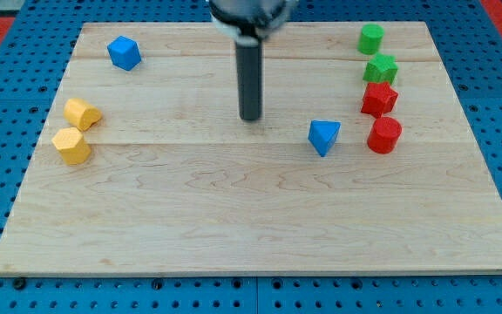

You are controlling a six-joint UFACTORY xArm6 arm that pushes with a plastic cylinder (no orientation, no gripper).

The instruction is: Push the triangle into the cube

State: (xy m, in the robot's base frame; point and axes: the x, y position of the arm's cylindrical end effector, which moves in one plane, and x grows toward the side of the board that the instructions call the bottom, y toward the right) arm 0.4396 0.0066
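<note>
Blue triangle [323, 136] lies on the wooden board [234, 218], right of centre, just to the view's right of my tip [250, 118] and slightly lower, apart from it. My tip is a bare rod end with no jaws, touching no block. The blue cube [124, 52] sits well apart near the board's top-left corner, far to the view's left of my tip.

I see a pale, smooth-grained wooden board [234, 218]; my matt dark rod's tip [250, 118] rests on it.
</note>
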